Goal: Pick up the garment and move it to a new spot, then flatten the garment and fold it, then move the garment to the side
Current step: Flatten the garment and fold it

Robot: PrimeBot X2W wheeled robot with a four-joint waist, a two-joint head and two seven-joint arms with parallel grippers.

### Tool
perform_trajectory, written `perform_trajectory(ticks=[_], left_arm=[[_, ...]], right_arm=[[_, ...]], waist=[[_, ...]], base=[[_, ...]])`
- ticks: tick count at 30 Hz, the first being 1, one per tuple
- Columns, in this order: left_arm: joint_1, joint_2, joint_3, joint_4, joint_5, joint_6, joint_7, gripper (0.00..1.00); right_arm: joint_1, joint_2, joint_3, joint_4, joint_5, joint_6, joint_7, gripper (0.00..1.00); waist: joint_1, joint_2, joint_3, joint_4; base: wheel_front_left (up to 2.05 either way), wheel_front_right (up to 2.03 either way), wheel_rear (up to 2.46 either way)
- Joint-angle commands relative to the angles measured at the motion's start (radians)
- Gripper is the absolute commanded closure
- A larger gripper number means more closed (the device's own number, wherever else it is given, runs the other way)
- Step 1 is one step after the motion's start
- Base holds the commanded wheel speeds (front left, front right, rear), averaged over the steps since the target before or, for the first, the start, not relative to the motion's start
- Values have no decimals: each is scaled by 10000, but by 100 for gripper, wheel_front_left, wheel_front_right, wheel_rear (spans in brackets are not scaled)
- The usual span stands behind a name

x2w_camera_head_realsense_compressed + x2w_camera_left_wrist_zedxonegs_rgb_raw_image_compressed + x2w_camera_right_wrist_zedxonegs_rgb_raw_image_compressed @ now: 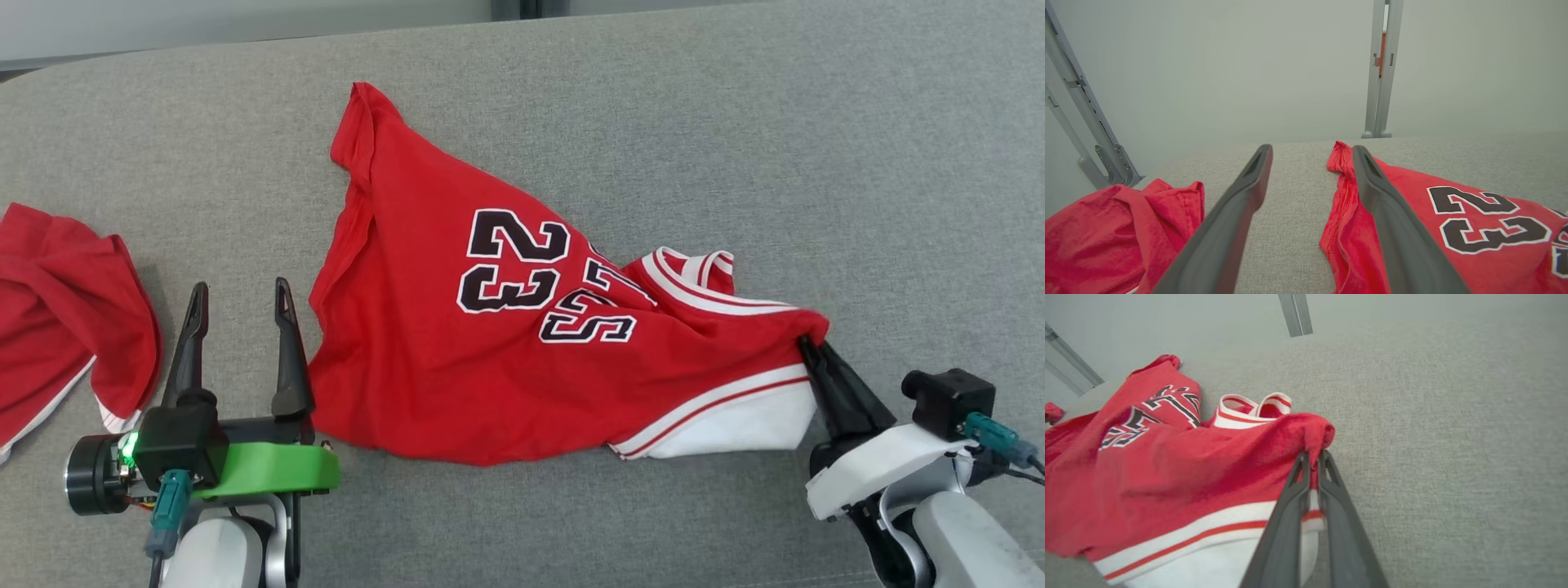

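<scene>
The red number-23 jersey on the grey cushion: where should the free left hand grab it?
Probably the rumpled side hem of the red jersey nearest the open left hand, from the robot's left: that fold stands raised, opposite the corner the right hand pinches.

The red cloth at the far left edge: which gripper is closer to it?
Left. The left gripper stands open just right of the red cloth, between it and the jersey; the right gripper is far across, shut on the jersey's corner.

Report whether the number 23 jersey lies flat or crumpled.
Crumpled: the jersey lies in folds, its lettering rumpled, one edge pinched in the shut right claw.
</scene>
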Motion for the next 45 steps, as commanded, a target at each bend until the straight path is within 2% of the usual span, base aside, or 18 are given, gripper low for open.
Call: perform_trajectory(ticks=[1, 8, 14, 23, 29, 30, 31, 32, 38, 45], left_arm=[[-14, 4, 50, -50, 57, 72, -63, 0], [31, 13, 70, -125, 68, 115, -72, 0], [-209, -84, -10, -190, 83, 90, -81, 0], [-836, -332, -329, -339, 198, -70, -78, 0], [-1298, -535, -475, -253, 298, -181, -69, 0], [-1312, -541, -471, -214, 310, -196, -70, 0], [-1308, -547, -459, -187, 331, -209, -70, 0], [-1298, -556, -452, -160, 346, -225, -70, 0], [-1014, -532, -275, 23, 388, -246, -70, 0], [-591, -367, -69, 198, 374, -306, -71, 0]], right_arm=[[167, -137, -35, -503, -90, -14, -137, 100], [585, -493, -615, -3257, -595, -15, -109, 100], [-31, -549, -1025, -4186, -810, -14, 406, 100], [-1460, -969, -1126, -3287, -624, -14, 725, 100], [-2592, -1176, -970, -1574, -277, -14, 645, 100], [-2716, -1168, -917, -1257, -277, -14, 625, 84], [-2805, -1162, -861, -1064, -287, -14, 534, 28], [-2888, -1137, -822, -891, -279, -14, 444, 0], [-2561, -1044, -1329, -575, -653, -14, -246, 0], [-1221, -730, -2270, -1694, -1325, -14, -362, 0]], waist=[[0, 0, -48, -62], [0, 0, -93, -169], [0, 0, 86, -10], [0, 0, 994, 758], [0, 0, 1597, 1101], [0, 0, 1607, 1089], [0, 0, 1595, 1071], [0, 0, 1573, 1048], [0, 0, 1178, 719], [0, 0, 470, 245]], base=[[0, 0, 0], [0, 0, 0], [0, 0, 0], [0, 0, 0], [0, 0, 0], [0, 0, 0], [0, 0, 0], [0, 0, 0], [0, 0, 0], [0, 0, 0]])
